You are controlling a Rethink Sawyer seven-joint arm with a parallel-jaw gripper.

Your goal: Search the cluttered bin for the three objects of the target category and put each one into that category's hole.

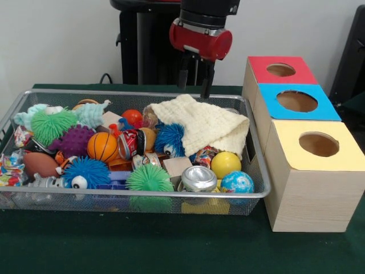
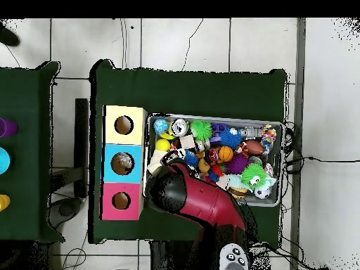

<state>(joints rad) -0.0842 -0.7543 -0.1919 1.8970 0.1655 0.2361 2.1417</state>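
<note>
While the fingers (image 1: 194, 80) hang open, the can (image 1: 199, 178) lies sideways.

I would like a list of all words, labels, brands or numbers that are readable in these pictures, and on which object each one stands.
No text can be read in either view.
Red can: printed markings, too blurred to read.
Candy wrappers at the bin's end: colourful print, too small to read.
Silver can: only the plain top shows.
Three boxes, red, blue, yellow: colour only, no labels.
</note>
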